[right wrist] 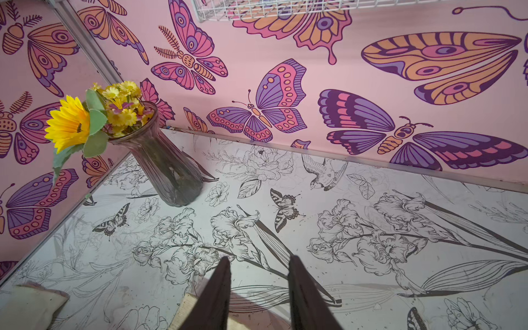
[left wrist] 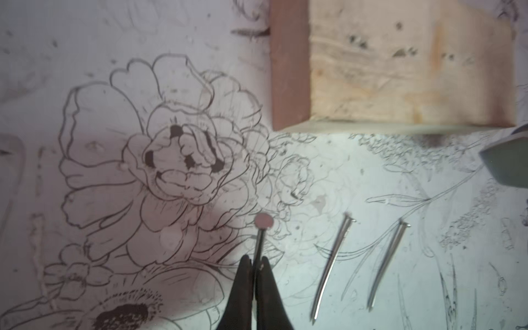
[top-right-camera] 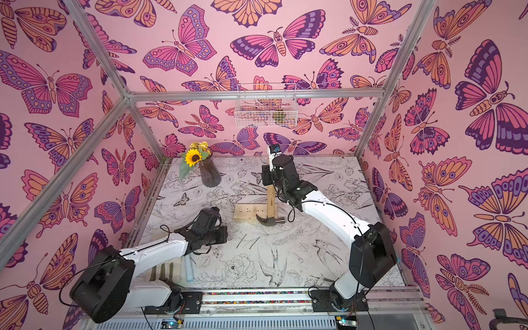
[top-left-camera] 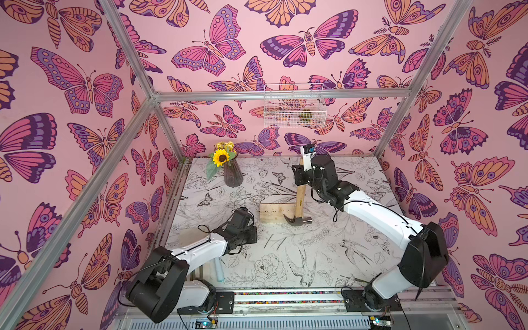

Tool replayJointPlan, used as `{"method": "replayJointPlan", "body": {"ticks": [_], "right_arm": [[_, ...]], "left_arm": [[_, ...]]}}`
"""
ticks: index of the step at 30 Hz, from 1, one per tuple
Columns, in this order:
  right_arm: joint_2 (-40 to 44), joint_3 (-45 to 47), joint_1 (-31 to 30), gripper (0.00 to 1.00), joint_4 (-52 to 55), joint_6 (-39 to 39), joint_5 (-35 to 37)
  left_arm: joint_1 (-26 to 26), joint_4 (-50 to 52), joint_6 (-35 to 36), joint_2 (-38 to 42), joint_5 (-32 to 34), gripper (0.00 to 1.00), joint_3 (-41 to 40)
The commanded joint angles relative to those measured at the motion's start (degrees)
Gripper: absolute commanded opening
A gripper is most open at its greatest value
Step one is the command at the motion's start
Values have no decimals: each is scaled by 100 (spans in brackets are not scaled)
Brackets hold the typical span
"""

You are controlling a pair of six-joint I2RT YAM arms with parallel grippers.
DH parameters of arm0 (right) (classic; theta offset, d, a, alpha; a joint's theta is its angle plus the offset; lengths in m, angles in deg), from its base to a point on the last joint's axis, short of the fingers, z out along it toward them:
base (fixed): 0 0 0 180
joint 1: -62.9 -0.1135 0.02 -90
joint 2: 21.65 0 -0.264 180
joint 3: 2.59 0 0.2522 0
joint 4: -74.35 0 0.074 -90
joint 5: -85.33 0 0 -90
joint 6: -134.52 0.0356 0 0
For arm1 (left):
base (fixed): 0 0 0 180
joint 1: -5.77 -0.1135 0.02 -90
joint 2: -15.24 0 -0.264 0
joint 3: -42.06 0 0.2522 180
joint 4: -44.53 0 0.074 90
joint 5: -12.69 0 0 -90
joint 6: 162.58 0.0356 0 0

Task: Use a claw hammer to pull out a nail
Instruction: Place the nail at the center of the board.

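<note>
The claw hammer (top-left-camera: 300, 197) stands tilted, its steel head (top-right-camera: 270, 220) at the near edge of a pale wooden block (top-left-camera: 271, 211). My right gripper (top-left-camera: 300, 174) is shut on the far end of the wooden handle (right wrist: 188, 311); in the right wrist view its fingers (right wrist: 225, 274) straddle the handle. My left gripper (left wrist: 255, 261) is to the left of the block, low over the table. It is shut on the shank of a nail (left wrist: 261, 234) whose flat head points away from the fingers. The block (left wrist: 400, 71) shows several small holes.
Two loose, slightly bent nails (left wrist: 331, 265) (left wrist: 385, 263) lie on the table in front of the block. A glass vase with a sunflower (top-left-camera: 233, 174) stands at the back left. A wire basket (top-left-camera: 294, 105) hangs on the back wall. A pale-blue rod-like thing (top-right-camera: 188, 268) lies under the left arm.
</note>
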Motion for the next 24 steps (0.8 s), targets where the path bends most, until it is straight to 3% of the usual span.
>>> {"method": "replayJointPlan", "body": {"ticks": [1, 7, 9, 13, 22, 24], "right_arm": [[656, 16, 12, 0, -179, 136, -62], [1126, 313, 55, 0, 522, 79, 161], [1201, 324, 177, 0, 918, 214, 93], [1238, 559, 500, 0, 1205, 389, -236], [757, 654, 1036, 0, 1409, 558, -635], [490, 527, 1160, 0, 1510, 540, -632]], "left_arm": [[79, 296, -161, -234, -107, 0, 23], [171, 300, -124, -425, -148, 1, 83], [171, 296, -182, -301, -121, 17, -1], [171, 295, -167, -23, -39, 33, -94], [118, 287, -196, 385, 86, 46, -195], [102, 254, -266, 776, 223, 48, -300]]}}
